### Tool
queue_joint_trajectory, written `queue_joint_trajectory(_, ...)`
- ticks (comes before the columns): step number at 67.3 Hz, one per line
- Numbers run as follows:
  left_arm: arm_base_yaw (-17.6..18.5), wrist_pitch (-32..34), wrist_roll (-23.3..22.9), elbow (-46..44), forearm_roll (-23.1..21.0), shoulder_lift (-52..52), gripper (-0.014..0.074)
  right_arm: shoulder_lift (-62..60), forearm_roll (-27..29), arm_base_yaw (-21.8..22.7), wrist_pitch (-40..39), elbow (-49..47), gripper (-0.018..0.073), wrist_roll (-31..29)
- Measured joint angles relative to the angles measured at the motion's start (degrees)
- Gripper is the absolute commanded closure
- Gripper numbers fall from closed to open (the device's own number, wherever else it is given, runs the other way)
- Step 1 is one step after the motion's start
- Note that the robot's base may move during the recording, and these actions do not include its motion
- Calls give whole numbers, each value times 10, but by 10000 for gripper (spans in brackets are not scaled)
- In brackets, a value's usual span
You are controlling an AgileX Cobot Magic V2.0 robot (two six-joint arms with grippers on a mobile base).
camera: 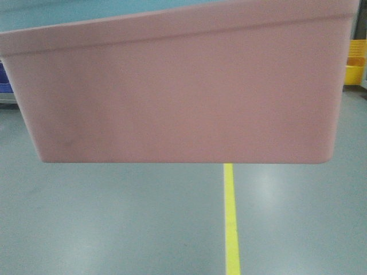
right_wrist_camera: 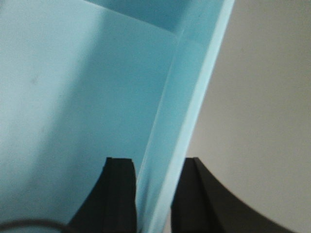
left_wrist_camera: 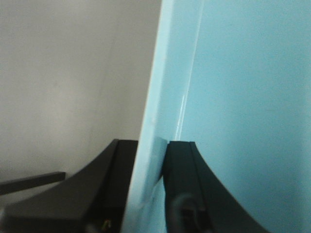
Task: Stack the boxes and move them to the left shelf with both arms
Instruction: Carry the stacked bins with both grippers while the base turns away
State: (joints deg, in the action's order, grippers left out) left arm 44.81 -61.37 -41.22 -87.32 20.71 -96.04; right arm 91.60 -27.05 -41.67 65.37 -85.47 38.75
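Turquoise tub [left_wrist_camera: 252,87] in pink tub [camera: 183,91]: likely light, flexy.
Pinched tight on turquoise walls by left gripper [left_wrist_camera: 150,148], right gripper [right_wrist_camera: 155,165]; best near rim.

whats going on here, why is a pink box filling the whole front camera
The two boxes are stacked and held up by both arms. The pink tub hangs close to the front camera, above the grey floor and its yellow line, with the turquoise tub showing over its rim. The left gripper and right gripper each pinch a side wall of the turquoise tub.
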Motion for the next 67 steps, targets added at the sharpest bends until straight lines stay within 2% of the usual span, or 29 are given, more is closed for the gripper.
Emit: queue_joint_trajectory(67, 0, 0, 0, 0, 0, 0, 599, 0, 0, 0, 0, 0, 504, 0)
